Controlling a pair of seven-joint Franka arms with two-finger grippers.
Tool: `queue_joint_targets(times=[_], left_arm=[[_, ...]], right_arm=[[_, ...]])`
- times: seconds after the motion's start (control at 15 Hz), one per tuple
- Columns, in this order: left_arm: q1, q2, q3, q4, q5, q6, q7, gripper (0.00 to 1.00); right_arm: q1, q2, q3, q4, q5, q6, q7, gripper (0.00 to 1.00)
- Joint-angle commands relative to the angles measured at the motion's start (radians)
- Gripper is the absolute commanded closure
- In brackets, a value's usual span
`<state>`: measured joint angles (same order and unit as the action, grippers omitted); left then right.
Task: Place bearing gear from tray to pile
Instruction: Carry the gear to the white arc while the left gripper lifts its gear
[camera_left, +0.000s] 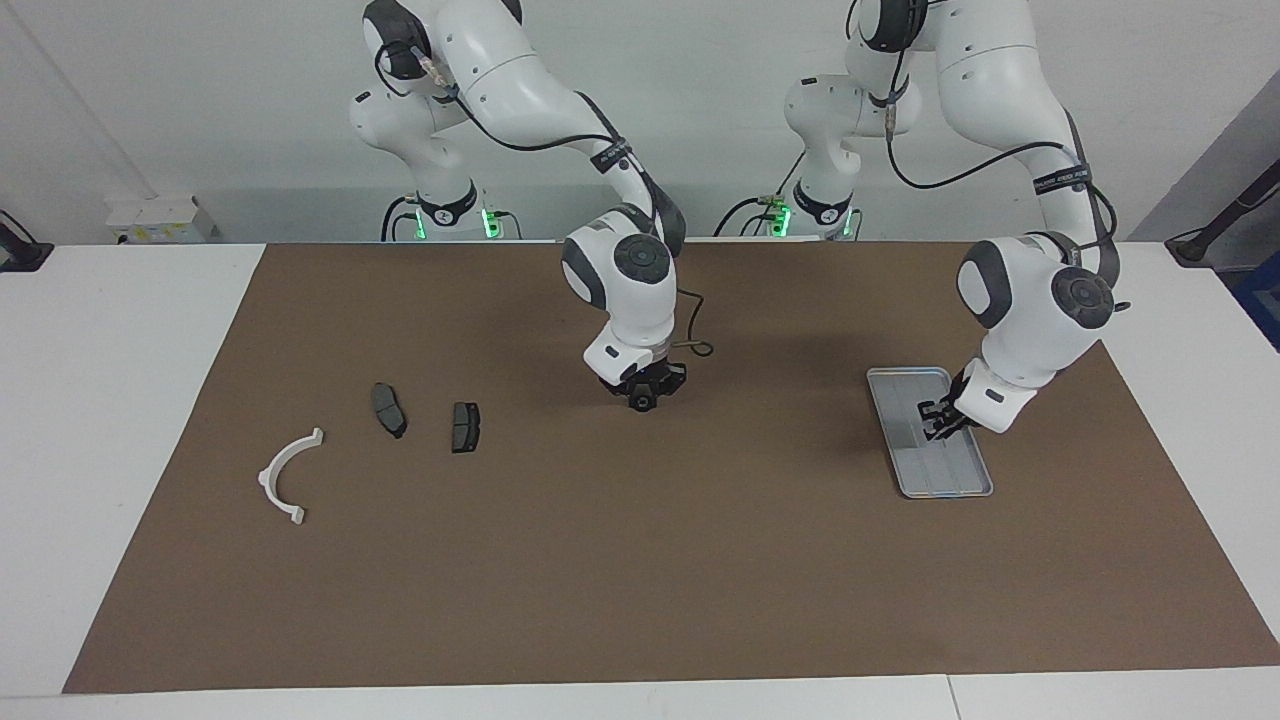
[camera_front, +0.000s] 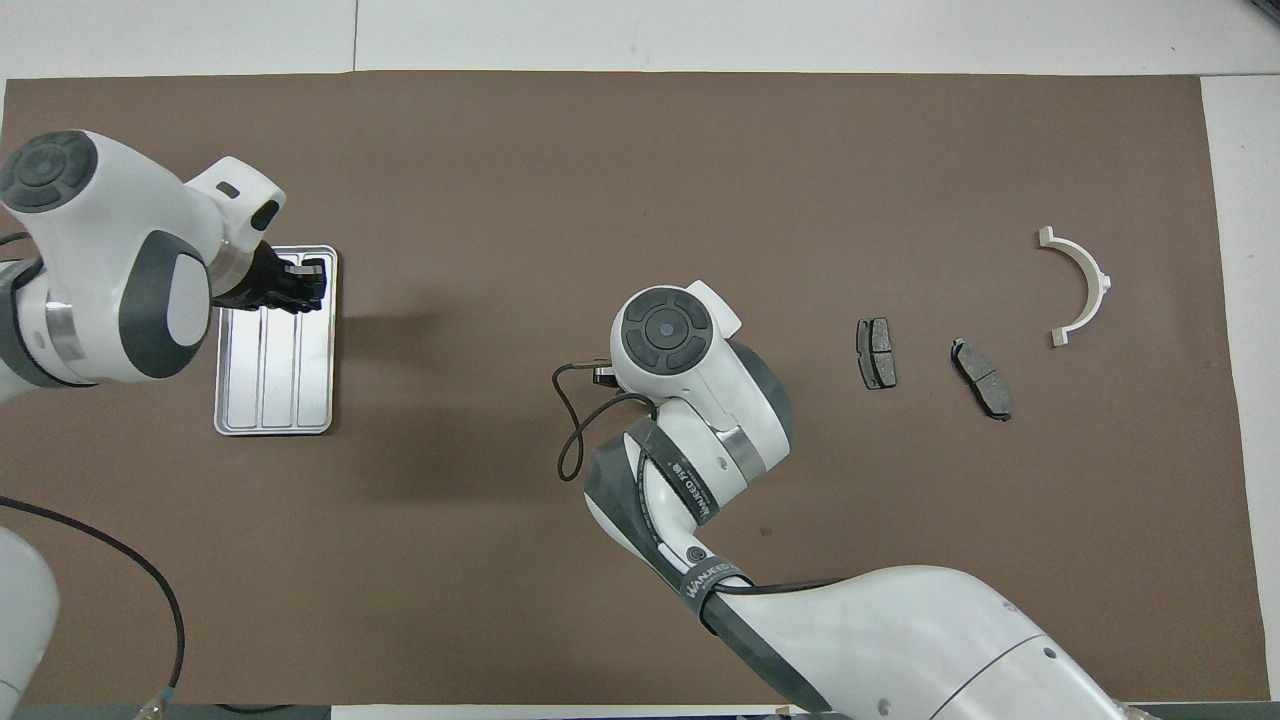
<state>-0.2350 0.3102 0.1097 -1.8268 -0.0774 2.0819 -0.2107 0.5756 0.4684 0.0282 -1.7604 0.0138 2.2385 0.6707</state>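
A brown mat (camera_left: 640, 560) covers a white table (camera_left: 120, 400). The pile lies well apart from the tray, toward the right arm's end: a white half-ring bracket (camera_left: 272, 464), then two dark brake pads (camera_left: 389, 409) (camera_left: 465, 427) side by side, each a step closer to the tray. About midway between the pads and the tray, the right gripper (camera_left: 641, 398) points down, low over the mat, jaws pinching a small dark round part, most likely the bearing gear (camera_left: 640, 403). Whether the part rests on the mat or is just clear of it cannot be told. That spot suits this arm, which can reach the pile. The ribbed metal tray (camera_left: 955, 478) looks empty. The left gripper (camera_left: 935, 428) hangs over the tray, jaws most likely holding a small grey part.
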Motion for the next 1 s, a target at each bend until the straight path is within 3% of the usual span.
queue_joint_targets(times=[0.0,0.27,0.53,0.67,0.8,0.94], left_arm=[[-0.113,-0.025,0.013,0.009,-0.012,-0.046,-0.193,1.00],[-0.268,-0.020,0.013,0.038,-0.012,-0.049,-0.453,1.00],[-0.437,0.003,0.013,0.104,-0.024,-0.020,-0.694,1.00],[-0.516,0.073,0.013,0.187,-0.044,-0.025,-0.780,1.00],[-0.588,0.194,0.016,0.292,-0.051,-0.014,-0.857,1.00],[-0.592,0.207,0.013,0.294,-0.053,0.033,-0.859,1.00]], right_arm=[[-0.069,-0.086,0.009,0.002,0.014,-0.043,-0.031,1.00],[-0.244,-0.145,0.009,0.077,0.012,-0.169,-0.271,1.00],[-0.452,-0.149,0.010,0.104,0.012,-0.218,-0.662,1.00],[-0.525,-0.146,0.009,0.098,0.012,-0.206,-0.800,1.00],[-0.569,-0.143,0.007,0.093,0.002,-0.201,-0.871,1.00],[-0.609,-0.130,0.006,0.090,-0.003,-0.194,-0.917,1.00]])
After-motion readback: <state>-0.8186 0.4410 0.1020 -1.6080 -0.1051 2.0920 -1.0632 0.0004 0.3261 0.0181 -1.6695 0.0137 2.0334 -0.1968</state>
